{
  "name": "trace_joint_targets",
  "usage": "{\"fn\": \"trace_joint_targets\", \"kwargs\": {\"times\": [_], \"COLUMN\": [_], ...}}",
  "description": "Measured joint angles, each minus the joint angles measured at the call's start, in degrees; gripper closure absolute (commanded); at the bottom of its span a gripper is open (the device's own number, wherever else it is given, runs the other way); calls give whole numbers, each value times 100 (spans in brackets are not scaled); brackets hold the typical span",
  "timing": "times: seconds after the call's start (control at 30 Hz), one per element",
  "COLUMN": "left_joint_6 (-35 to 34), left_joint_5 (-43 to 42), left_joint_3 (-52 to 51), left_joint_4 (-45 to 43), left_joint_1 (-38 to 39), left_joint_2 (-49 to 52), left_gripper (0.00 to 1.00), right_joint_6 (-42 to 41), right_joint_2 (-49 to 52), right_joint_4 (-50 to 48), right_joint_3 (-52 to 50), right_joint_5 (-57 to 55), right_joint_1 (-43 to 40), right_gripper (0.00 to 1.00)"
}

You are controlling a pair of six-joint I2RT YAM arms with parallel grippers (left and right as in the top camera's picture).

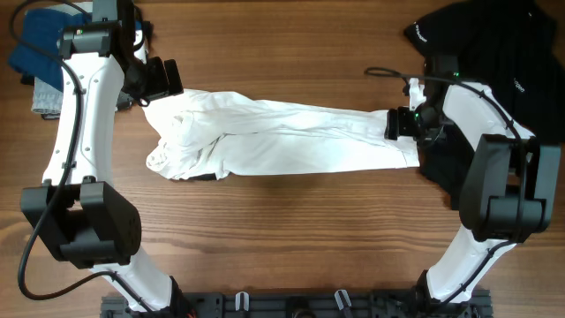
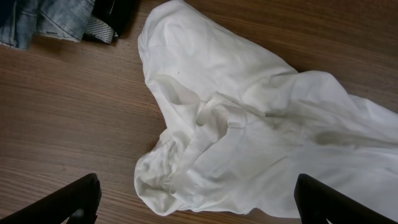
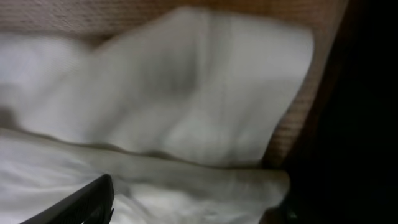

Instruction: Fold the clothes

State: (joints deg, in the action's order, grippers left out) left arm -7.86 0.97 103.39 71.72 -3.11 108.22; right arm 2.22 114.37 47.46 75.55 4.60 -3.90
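Note:
A white pair of trousers (image 1: 282, 137) lies stretched left to right across the wooden table, with its bunched waist end at the left (image 2: 249, 137). My left gripper (image 1: 163, 84) hovers over the upper left of that end. Its fingers are wide open and empty in the left wrist view (image 2: 199, 199). My right gripper (image 1: 402, 124) is low at the right end of the trousers. Its jaws are open, with white cloth (image 3: 186, 124) lying between them (image 3: 193, 202). The right finger is lost against dark fabric.
A pile of blue denim clothes (image 1: 40, 53) lies at the back left corner and shows in the left wrist view (image 2: 50, 18). A black garment (image 1: 494, 44) covers the back right, just beside the right gripper (image 3: 367, 93). Bare wood (image 1: 291, 238) runs along the front.

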Motion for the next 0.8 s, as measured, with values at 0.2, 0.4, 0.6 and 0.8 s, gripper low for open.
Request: {"fn": "trace_joint_targets", "kwargs": {"times": [0.2, 0.4, 0.6, 0.8], "left_joint_6": [0, 0, 0, 0], "left_joint_5": [0, 0, 0, 0], "left_joint_3": [0, 0, 0, 0], "left_joint_4": [-2, -2, -2, -22], "left_joint_1": [0, 0, 0, 0], "left_joint_2": [0, 0, 0, 0], "left_gripper": [0, 0, 0, 0], "right_joint_6": [-46, -243, -308, -354], "right_joint_2": [-188, -195, -673, -1412], "right_joint_4": [-448, -315, 542, 820], "right_joint_3": [-428, -487, 2, 221], "right_joint_5": [-48, 802, 898, 881], "right_joint_1": [15, -33, -527, -170], "right_gripper": [94, 96, 96, 96]}}
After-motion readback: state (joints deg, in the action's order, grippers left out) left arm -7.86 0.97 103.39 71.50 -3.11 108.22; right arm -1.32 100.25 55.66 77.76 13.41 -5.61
